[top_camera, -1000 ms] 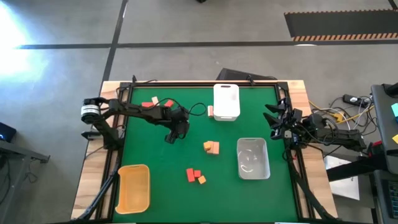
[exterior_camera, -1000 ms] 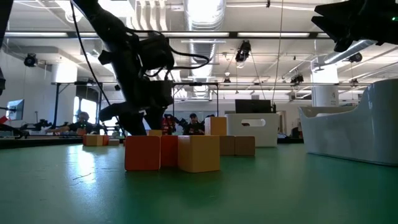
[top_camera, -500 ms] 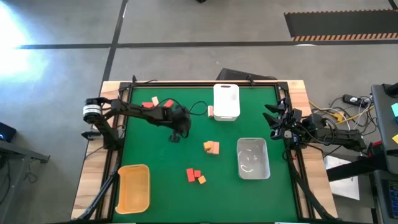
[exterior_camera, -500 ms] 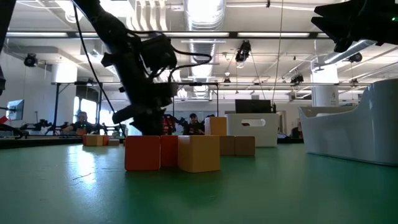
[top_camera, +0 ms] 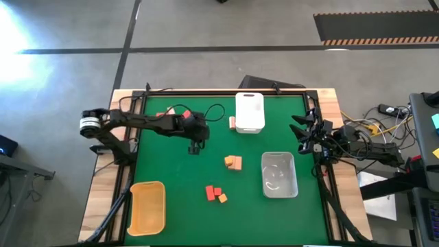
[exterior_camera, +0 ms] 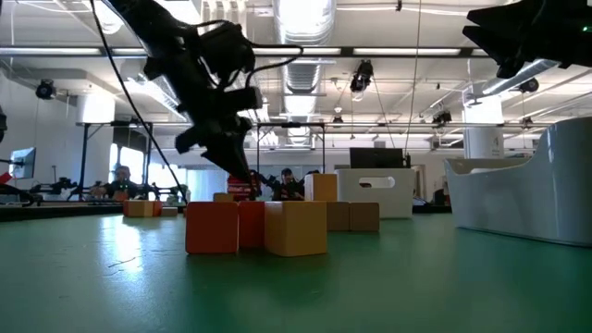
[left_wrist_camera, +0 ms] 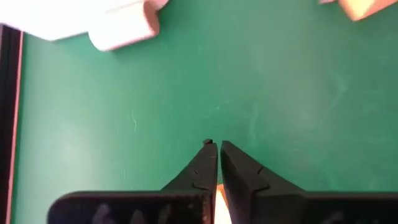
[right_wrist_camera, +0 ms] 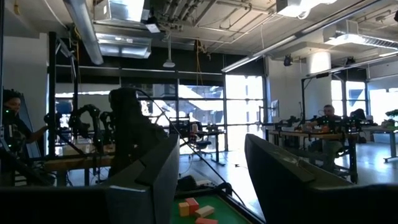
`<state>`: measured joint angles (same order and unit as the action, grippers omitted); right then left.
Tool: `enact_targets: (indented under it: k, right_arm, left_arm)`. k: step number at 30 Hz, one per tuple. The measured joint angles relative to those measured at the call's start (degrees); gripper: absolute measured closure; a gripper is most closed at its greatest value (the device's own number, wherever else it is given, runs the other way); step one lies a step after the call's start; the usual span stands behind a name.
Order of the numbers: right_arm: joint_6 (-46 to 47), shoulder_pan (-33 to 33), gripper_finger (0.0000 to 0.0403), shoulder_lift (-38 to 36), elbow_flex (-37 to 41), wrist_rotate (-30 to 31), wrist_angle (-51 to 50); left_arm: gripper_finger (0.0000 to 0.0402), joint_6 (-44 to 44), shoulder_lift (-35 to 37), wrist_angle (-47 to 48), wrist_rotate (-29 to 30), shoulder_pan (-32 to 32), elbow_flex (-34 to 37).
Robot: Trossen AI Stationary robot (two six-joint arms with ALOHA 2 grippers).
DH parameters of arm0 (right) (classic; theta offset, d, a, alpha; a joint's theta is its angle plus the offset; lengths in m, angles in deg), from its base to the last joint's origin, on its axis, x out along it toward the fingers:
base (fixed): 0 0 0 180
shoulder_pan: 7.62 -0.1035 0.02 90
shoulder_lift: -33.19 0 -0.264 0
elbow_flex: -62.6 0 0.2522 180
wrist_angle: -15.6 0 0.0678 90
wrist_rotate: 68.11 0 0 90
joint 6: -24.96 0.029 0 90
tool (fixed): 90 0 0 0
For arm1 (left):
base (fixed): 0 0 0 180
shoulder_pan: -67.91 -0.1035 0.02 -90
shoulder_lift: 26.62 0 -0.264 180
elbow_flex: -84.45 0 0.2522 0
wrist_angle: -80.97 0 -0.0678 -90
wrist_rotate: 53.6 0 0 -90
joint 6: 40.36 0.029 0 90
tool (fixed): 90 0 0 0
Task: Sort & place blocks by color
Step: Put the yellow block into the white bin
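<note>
My left gripper (top_camera: pixel 195 146) hangs shut above the bare green mat, left of the middle, pointing down at a slant; in its wrist view the fingertips (left_wrist_camera: pixel 216 147) meet with nothing between them. Blocks lie in groups: two red and one orange (top_camera: pixel 215 194) near the front, an orange and tan pair (top_camera: pixel 233 162) in the middle, a pale one (top_camera: pixel 232 123) against the white tray, and red ones (top_camera: pixel 164 114) at the far left. My right gripper (top_camera: pixel 300 134) waits open at the table's right edge, tipped upward (right_wrist_camera: pixel 208 174).
A yellow tray (top_camera: pixel 147 206) stands at the near left, a white tray (top_camera: pixel 250 112) at the far middle and a clear tray (top_camera: pixel 279 174) at the near right. Black rails frame the mat. People sit at benches in the room beyond.
My left gripper has shut and risen from just above the mat, rolling a little at the wrist and drifting slightly toward the far edge. No block has moved.
</note>
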<state>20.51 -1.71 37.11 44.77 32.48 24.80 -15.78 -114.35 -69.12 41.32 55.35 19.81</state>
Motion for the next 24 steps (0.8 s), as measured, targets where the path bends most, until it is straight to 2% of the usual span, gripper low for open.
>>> enact_targets:
  k: [3, 6, 8, 10, 12, 13, 18, 24]
  right_arm:
    - [0.3, 0.0, 0.0232, 0.0, 0.0, 0.0, -0.1]
    - [0.7, 0.0, 0.0232, 0.0, 0.0, 0.0, -0.1]
    - [1.1, 0.0, 0.0232, 0.0, 0.0, 0.0, -0.1]
    - [1.9, 0.0, 0.0232, 0.0, 0.0, 0.0, -0.1]
    - [2.9, 0.0, 0.0232, 0.0, 0.0, 0.0, -0.1]
    - [3.0, 0.0, 0.0232, 0.0, 0.0, 0.0, -0.1]
    - [2.8, 0.0, 0.0232, 0.0, 0.0, 0.0, -0.2]
    - [0.5, 0.0, 0.0232, 0.0, 0.0, 0.0, -0.5]
  left_arm:
    - [0.0376, 0.4, 2.0, 2.8, -0.1, 0.0, 0.0]
    - [0.0336, -8.5, 2.4, 4.1, 3.4, -0.6, -0.1]
    - [0.0304, -21.0, 2.4, 4.1, 9.2, -1.3, -0.4]
    - [0.0273, -40.5, 2.4, 4.7, 13.2, -1.6, -0.8]
    - [0.0245, -59.6, 2.4, 7.6, 12.6, -1.6, -1.0]
    - [0.0234, -65.6, 2.4, 9.3, 11.5, -1.5, -1.0]
    - [0.0194, -80.9, 2.4, 18.9, 10.0, 0.1, -1.2]
    - [0.0167, -91.7, 2.0, 15.5, 10.7, 1.5, -1.6]
